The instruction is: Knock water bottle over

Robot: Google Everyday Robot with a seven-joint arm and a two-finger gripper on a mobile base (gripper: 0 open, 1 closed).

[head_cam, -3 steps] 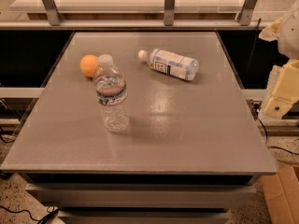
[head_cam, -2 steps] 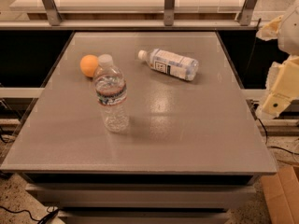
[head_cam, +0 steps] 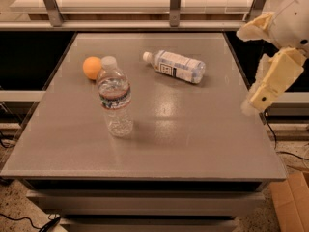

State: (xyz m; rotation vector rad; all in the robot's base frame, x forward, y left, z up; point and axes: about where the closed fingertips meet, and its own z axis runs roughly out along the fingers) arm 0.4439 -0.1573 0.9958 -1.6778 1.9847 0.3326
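The water bottle stands upright on the left half of the grey table. It is clear ribbed plastic with a white cap and a narrow red, white and dark blue label band. My gripper hangs over the table's right edge, far to the right of the bottle and apart from it. Its two cream fingers are spread wide, and nothing is between them.
A second clear bottle with a large white label lies on its side at the back centre. An orange ball sits just behind the upright bottle. A metal rail runs behind the table. A cardboard box is on the floor at the lower right.
My gripper has shifted a little to the left, toward the table's right edge. The bottles and the ball have not moved.
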